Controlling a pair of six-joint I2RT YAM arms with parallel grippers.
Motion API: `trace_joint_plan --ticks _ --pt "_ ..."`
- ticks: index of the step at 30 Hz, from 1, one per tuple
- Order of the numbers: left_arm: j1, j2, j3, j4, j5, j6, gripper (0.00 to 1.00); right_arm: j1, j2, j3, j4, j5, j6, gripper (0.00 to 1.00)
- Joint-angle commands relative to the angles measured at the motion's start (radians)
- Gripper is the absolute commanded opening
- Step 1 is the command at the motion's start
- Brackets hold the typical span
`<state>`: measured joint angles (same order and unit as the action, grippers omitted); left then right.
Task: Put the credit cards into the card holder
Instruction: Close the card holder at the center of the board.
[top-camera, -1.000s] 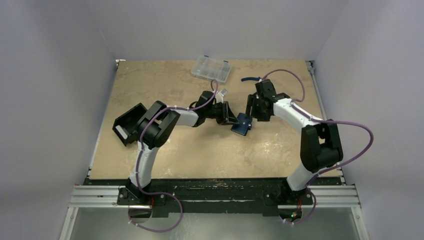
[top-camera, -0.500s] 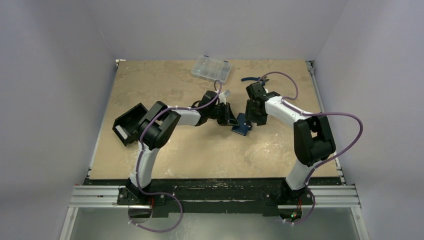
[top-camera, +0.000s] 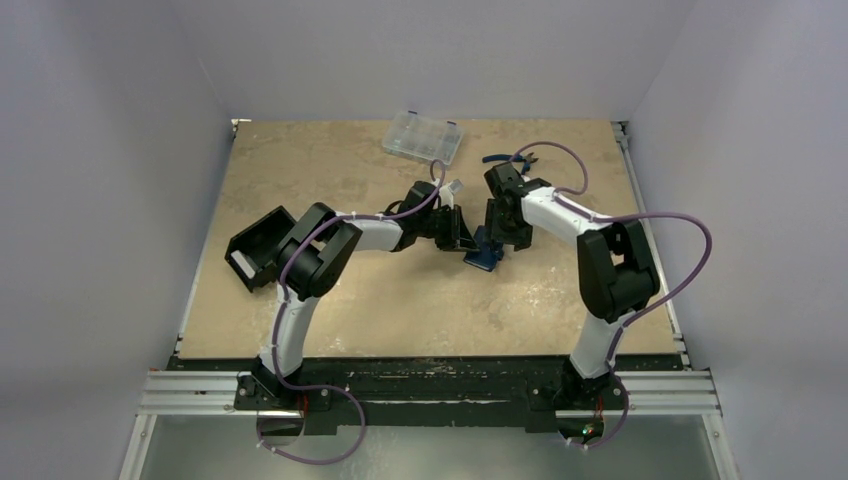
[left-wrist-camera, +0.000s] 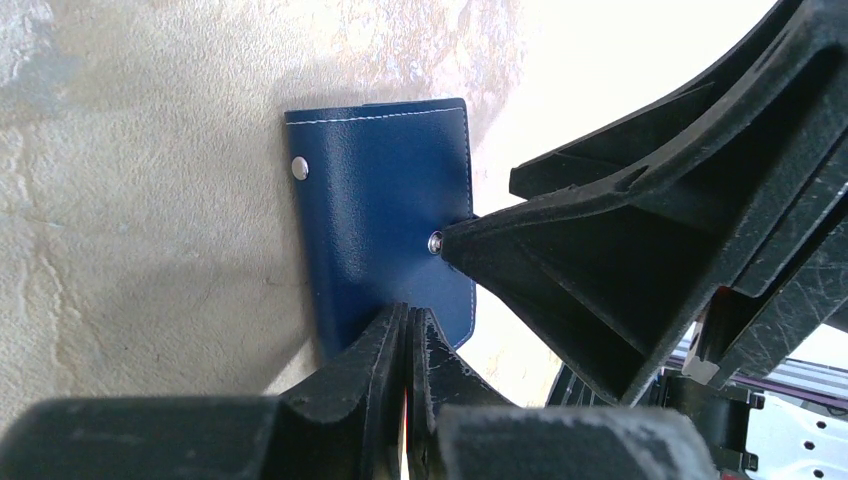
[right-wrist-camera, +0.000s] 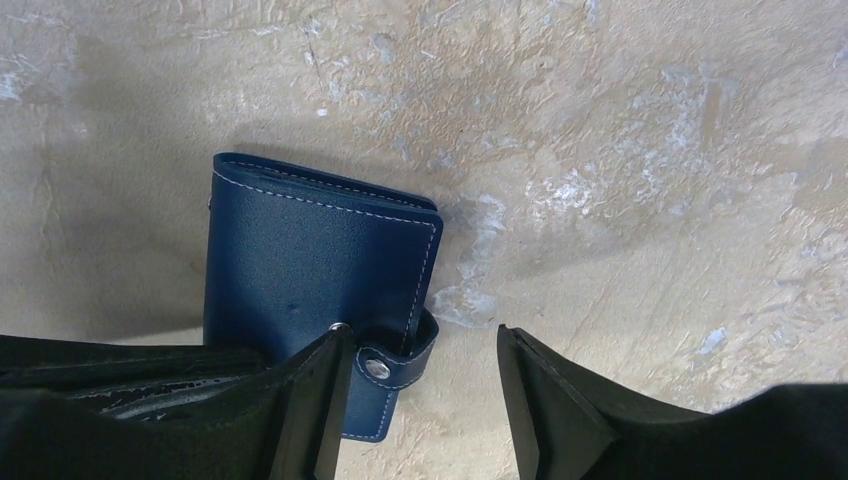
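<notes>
– Card holder (left-wrist-camera: 385, 210) and the left pincer (left-wrist-camera: 406, 315): how do they stand?

– The left pincer's fingers are pressed together, with their tips down on the near edge of the blue cover. The cover shows face-on and does not run between the fingers, so it looks like a press rather than a pinch.

– And the right pincer (right-wrist-camera: 418, 332)?

– Spread. One finger (right-wrist-camera: 320, 390) sits against the snap tab (right-wrist-camera: 405, 350), right by its light stud (right-wrist-camera: 376, 369). The other finger (right-wrist-camera: 545, 400) is off the card holder, over bare counter (right-wrist-camera: 650, 150).

– Is the card holder folded?

– Yes, folded, with the tab wrapped round one edge. A second small stud shows near the opposite edge in the left wrist view.

– Where does it lie?

– On the counter, about the middle from left to right and about midway between the near and far sides. The two pincers meet over it, one from each side.

– Anything further out?

– A clear compartment case (top-camera: 422, 136) sits at the far edge, well apart. A black open box (top-camera: 252, 250) stands to the left, just beside the left arm's elbow.
</notes>
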<state>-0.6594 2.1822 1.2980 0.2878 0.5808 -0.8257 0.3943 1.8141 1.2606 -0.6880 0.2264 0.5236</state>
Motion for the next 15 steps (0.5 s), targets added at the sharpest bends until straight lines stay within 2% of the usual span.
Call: trace_joint_plan --ticks 1,15 --pt "-0.021 0.028 -0.005 -0.095 -0.078 0.054 0.05 0.011 0.011 0.039 -0.011 0.042 0.005 0.63" --pt "-0.020 0.028 -0.007 -0.107 -0.084 0.066 0.05 0.009 -0.125 -0.067 0.014 0.016 0.013 0.47"
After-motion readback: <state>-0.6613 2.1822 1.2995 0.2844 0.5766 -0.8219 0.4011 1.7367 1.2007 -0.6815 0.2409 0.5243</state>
